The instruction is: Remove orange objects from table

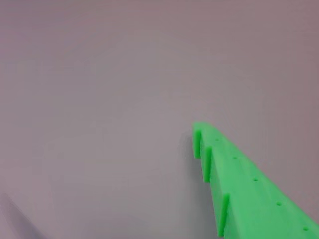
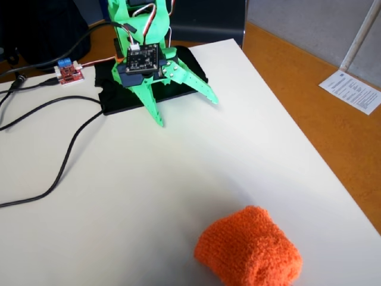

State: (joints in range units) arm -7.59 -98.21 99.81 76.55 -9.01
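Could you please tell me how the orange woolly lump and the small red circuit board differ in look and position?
The orange woolly lump is soft, rounded and knitted; the red circuit board is flat, hard and much smaller. The lump lies loose at the table's near edge; the board sits far back with wires attached. Neither is touched by the open gripper.

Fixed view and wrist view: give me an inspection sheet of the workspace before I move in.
Surface: off-white table, flat and matte; a black mat lies under the arm's base.
Job's things: one orange knitted lump at the near edge of the fixed view, resting on the table, untouched.
Clutter: small red circuit board at the far left.
Grippers: green pincer open, fingers spread, empty, far from the lump; the wrist view shows one green finger over bare table.
Cables: black cables trail across the left side of the table.
Surroundings: orange-brown wooden surface to the right, with a printed sheet on it.
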